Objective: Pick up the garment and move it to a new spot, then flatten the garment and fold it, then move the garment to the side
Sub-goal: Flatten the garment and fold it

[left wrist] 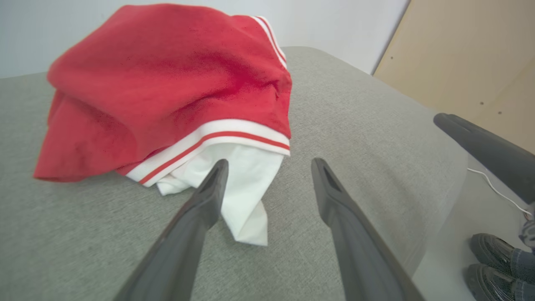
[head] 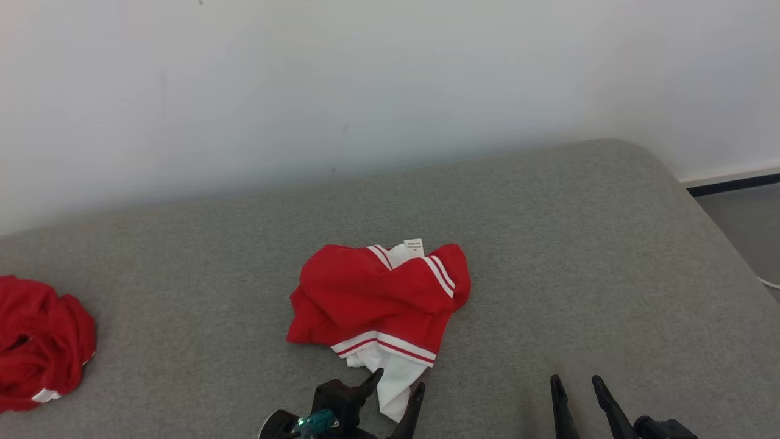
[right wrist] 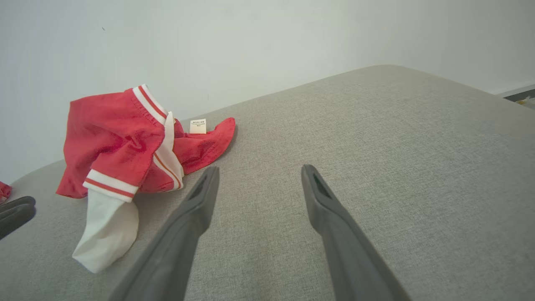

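The red garment point(head: 378, 299) with white stripes lies in a crumpled heap in the middle of the head view, on the grey padded surface point(head: 609, 256). A white part point(head: 390, 375) of it sticks out at the bottom of the heap, and a small white tag point(head: 414, 246) pokes up at the top. The left end effector point(head: 400, 378) is at the bottom middle of the frame. Its two dark fingers are wide apart and hold nothing, and the white part lies between their tips. In the left wrist view one finger point(left wrist: 209, 192) is in front of the white cloth, but I cannot tell if it touches it. The right end effector point(head: 576, 378) is at the lower right, well away from the heap. It is wide open too and holds nothing. Another red heap point(head: 42, 341) sits at the far left edge. I think this is the very first step, picking the garment up, and the lift is not yet done. Next, the left end effector likely needs to go a little forward and down so its fingers go around the white part or the striped hem, then close tight. The cloth is soft and bunched, so a thin pinch may slip out
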Controlling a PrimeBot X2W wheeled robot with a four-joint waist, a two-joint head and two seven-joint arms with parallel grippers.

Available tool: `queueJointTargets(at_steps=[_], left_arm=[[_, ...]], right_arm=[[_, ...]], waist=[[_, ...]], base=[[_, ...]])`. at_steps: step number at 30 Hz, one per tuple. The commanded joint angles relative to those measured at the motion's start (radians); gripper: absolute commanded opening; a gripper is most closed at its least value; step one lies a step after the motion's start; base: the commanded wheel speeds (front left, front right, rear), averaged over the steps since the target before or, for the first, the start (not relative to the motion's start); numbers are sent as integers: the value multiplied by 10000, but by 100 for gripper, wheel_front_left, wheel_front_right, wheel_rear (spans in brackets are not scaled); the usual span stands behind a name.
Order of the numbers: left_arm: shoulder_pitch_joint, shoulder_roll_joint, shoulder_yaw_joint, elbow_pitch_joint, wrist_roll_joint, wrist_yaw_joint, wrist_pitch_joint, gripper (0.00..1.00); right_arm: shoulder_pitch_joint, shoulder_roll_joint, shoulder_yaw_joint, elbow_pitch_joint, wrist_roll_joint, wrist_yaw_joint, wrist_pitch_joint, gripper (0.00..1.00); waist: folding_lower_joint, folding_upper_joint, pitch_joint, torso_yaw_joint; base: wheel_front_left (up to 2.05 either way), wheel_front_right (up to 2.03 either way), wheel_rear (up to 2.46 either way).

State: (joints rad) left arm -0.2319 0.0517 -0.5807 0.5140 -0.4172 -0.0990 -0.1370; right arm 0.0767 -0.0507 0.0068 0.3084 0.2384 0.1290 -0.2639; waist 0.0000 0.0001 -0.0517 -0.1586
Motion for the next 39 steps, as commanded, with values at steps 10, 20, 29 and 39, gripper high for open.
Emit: queueJointTargets(at_steps=[10,20,29,39], left_arm=[[-2102,-7,-1713,1023,-1059,2051,325,100],[-3390,-8,-2403,2874,-1534,3116,462,100],[-3912,-8,-2551,4059,-2301,2943,408,100],[-4149,-8,-3237,4234,-2964,2679,552,0]], right_arm=[[-113,9,-1,10,22,34,-9,100],[-203,11,192,41,141,34,-9,100],[-180,11,287,68,250,35,-9,100],[-324,11,441,153,279,35,-9,100]], waist=[[0,-1,402,-1766],[0,-1,619,-2209],[0,-1,718,-2178],[0,-1,700,-2010]], base=[[0,0,0],[0,0,0],[0,0,0],[0,0,0]])
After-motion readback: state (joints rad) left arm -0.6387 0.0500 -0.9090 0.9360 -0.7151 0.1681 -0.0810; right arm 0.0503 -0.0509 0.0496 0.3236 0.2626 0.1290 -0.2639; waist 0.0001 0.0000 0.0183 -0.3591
